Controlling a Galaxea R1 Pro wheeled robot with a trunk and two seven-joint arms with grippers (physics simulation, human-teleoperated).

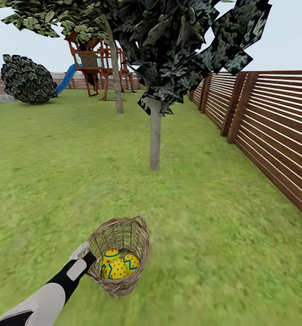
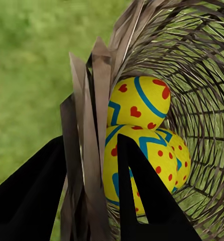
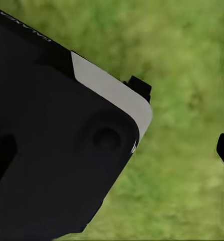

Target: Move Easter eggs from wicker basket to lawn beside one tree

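Note:
The wicker basket [image 1: 119,253] hangs tilted just above the lawn [image 1: 205,253], low in the head view. My left gripper [image 1: 87,259] is shut on its rim [image 2: 89,130], one black finger [image 2: 29,201] outside the weave and the other finger [image 2: 147,201] inside. The three Easter eggs, yellow with red marks and blue zigzags, lie together in the basket: one [image 2: 139,103] on top, one [image 2: 134,170] under it and one [image 2: 178,155] behind. A tree [image 1: 155,136] with a pale-grey trunk stands a few steps ahead on the grass.
A brown slat fence [image 1: 268,136] runs along the right side. A second tree [image 1: 117,77], a round dark bush [image 1: 26,79] and a play tower with a blue slide [image 1: 90,63] stand further back. In the right wrist view a black-and-white robot part [image 3: 57,150] hangs over grass.

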